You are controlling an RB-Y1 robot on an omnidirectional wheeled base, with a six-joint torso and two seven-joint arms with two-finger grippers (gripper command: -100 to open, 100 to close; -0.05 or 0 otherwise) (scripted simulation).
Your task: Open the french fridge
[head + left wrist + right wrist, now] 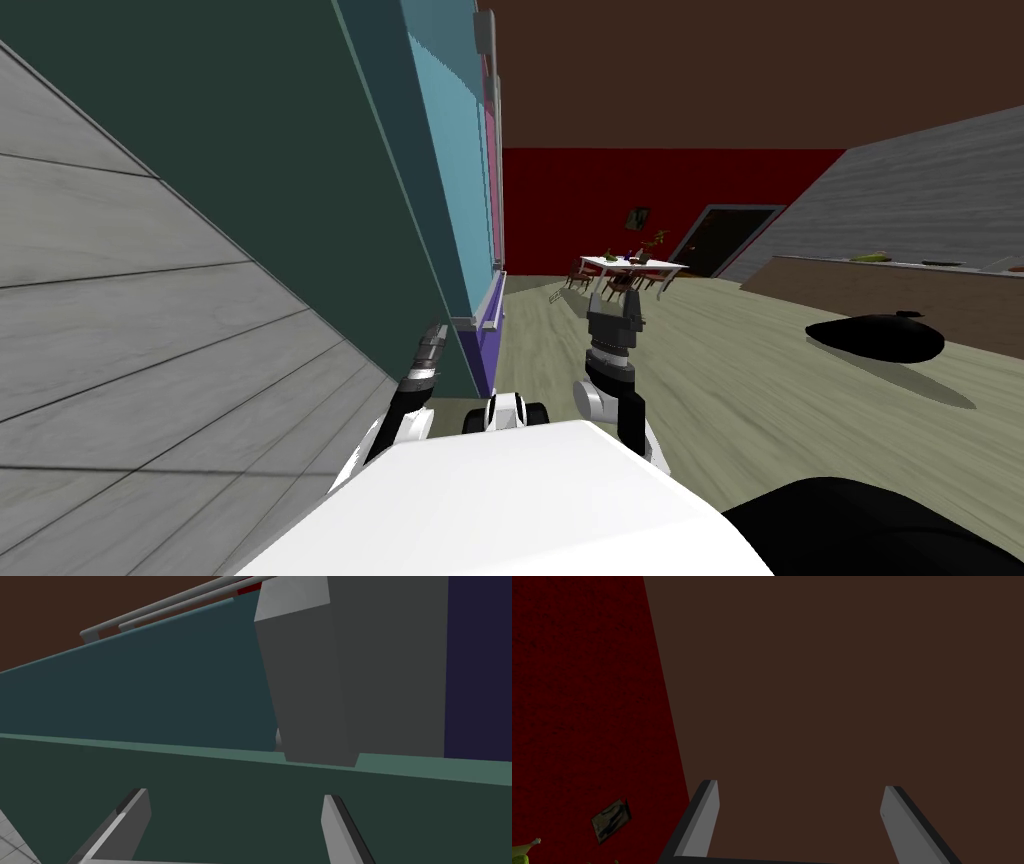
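Close on the robot's left stood the fridge point(300, 200), seen edge-on in the head view: a broad dark green side panel, with teal doors point(450, 170) at its front. A grey handle point(485, 30) showed at the top of the doors. Below them sat a purple drawer point(484, 350) with its own grey rail point(480, 322) along its upper edge.

The left claw point(436, 340) was low down against the fridge's green side, just short of the front corner and about level with the drawer's rail. In the left wrist view its two fingers point(135, 821) stood wide apart with nothing between them, hovering over the flat green panel. Past them that view showed a paler green edge, a dark teal face, a grey block point(320, 676) beside a dark navy strip point(477, 666), and two grey bars point(165, 606) running side by side at the far end. Whether the fingertips touched the panel could not be told.

The right claw point(614, 310) was raised in front of the robot, well clear of the fridge and pointing upward; its fingers point(702, 821) were also spread wide and held nothing.

A grey plank wall point(120, 330) ran behind the fridge on the left. Across the pale floor point(720, 400) a black rounded shape point(878, 338) lay to the right, near a long brown tabletop point(900, 290) with small items on it. Farther off, a white tabletop point(632, 264) with chairs stood before a red wall point(600, 200) and a dark doorway point(725, 240).
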